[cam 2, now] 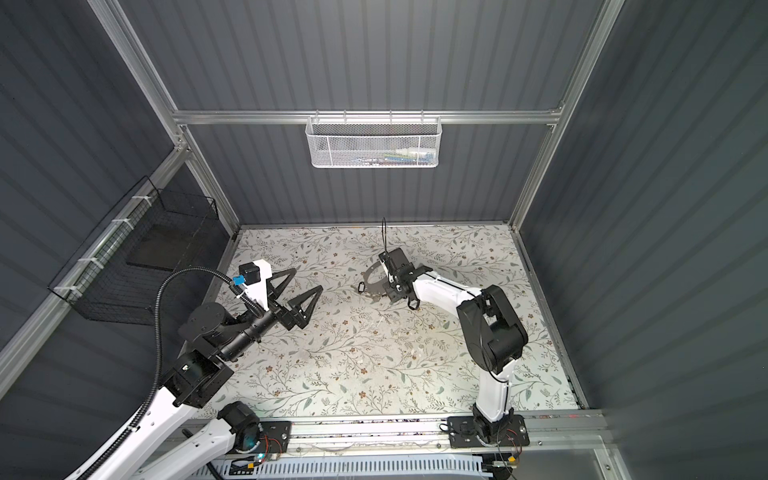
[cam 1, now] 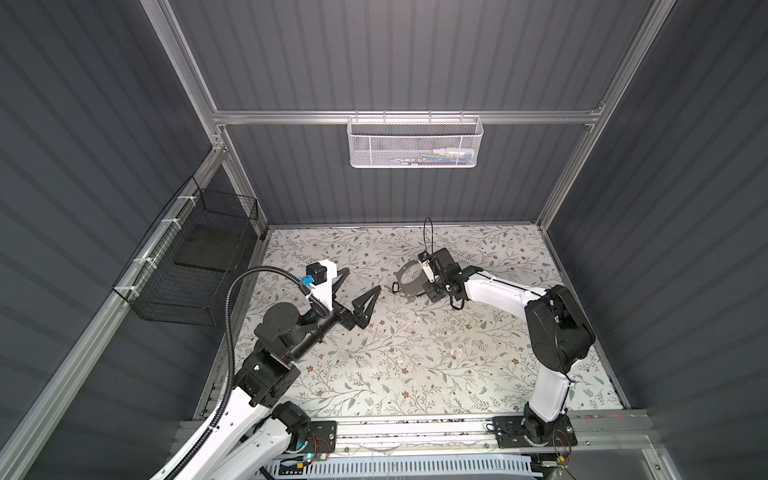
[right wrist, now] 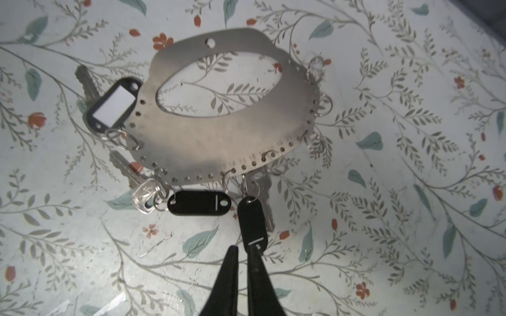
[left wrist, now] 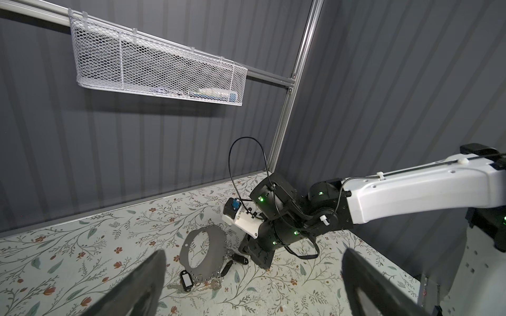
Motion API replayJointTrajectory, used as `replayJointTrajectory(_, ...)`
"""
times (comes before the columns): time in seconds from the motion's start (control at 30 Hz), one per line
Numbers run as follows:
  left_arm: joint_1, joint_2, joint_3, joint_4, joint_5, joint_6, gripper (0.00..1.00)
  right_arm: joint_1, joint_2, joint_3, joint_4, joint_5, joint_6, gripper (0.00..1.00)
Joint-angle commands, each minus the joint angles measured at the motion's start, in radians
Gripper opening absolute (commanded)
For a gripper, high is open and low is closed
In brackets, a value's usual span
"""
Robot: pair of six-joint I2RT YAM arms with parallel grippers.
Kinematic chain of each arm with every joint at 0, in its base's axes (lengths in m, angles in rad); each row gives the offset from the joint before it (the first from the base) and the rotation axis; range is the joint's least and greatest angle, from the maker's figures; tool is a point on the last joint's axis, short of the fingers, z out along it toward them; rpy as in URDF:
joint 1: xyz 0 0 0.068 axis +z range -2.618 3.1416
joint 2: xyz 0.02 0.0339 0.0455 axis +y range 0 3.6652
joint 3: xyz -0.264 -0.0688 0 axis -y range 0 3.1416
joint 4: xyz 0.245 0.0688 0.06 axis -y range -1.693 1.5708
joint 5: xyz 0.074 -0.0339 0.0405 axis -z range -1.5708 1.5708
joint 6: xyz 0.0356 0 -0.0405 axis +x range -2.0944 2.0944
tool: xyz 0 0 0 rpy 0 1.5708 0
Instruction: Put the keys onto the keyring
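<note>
Three keys (right wrist: 199, 202) along keyring (right wrist: 219, 136) rim

Your two top views look steeply down from high above the near edge of the bench (cam 1: 415, 365), facing the back wall (cam 1: 395, 62); both take in the whole floral surface, with the white mesh basket (cam 1: 414, 141) at upper centre. Your left wrist camera sits low, looking across the bench toward the keyring (left wrist: 201, 268) and the right arm (left wrist: 410, 188), and shares that basket with the top views. Your right wrist camera hangs close over the keyring, looking down past the right gripper (right wrist: 243, 247), its jaws almost together.
</note>
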Motion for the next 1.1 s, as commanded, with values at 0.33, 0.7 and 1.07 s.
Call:
replayJointTrajectory(0.33,0.000,0.001,-0.001,0.019,0.013,0.000,1.00,-0.062,-0.061,-0.057,0.010,-0.129,0.180,0.16)
replayJointTrajectory(0.7,0.000,0.182,0.072,-0.141,-0.221,-0.034,1.00,-0.125,-0.328,-0.248,0.225,-0.233,0.328,0.64)
replayJointTrajectory(1.07,0.004,0.570,0.145,-0.212,-0.719,0.002,1.00,-0.176,-0.789,-0.573,0.410,0.145,0.309,0.99)
